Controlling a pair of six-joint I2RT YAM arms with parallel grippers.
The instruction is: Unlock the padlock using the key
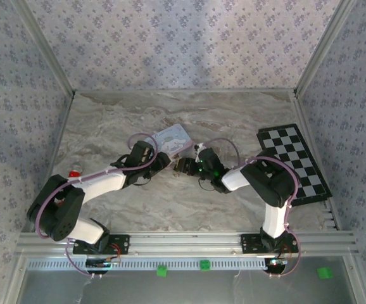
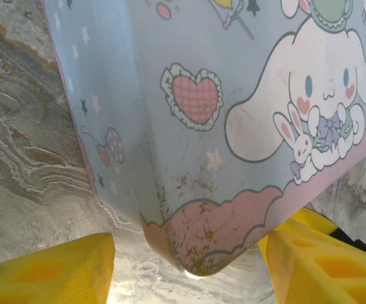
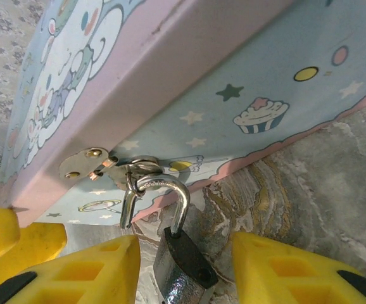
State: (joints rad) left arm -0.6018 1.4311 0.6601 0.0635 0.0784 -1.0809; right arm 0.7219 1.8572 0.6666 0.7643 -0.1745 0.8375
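From above, the left arm [image 1: 100, 183] and right arm [image 1: 240, 178] reach in to meet at the middle of the marbled worktop [image 1: 107, 120], both at the pale blue tin [image 1: 173, 138]. The worktop is bare far behind the tin and to its left. A checkered board [image 1: 294, 161] lies by the right wall, well apart from the tin. The padlock is too small to pick out here.

In the left wrist view, the left fingers [image 2: 50, 272] stand wide apart, open, with a rounded corner of the tin between them. Bare worktop shows between that corner and the left-hand finger. The other finger sits just beside the tin's pink edge, and I cannot tell if they touch.

In the right wrist view, the padlock [image 3: 183, 263] hangs from the metal hasp [image 3: 85, 161] on the tin's side. Its long axis runs from the tin towards the camera, leaning slightly right. The shackle loop is at the hasp end and the dark body is nearest the camera, low over the worktop. The right fingers [image 3: 88, 272] are open, one on each side of the body, with a narrow gap on each side.
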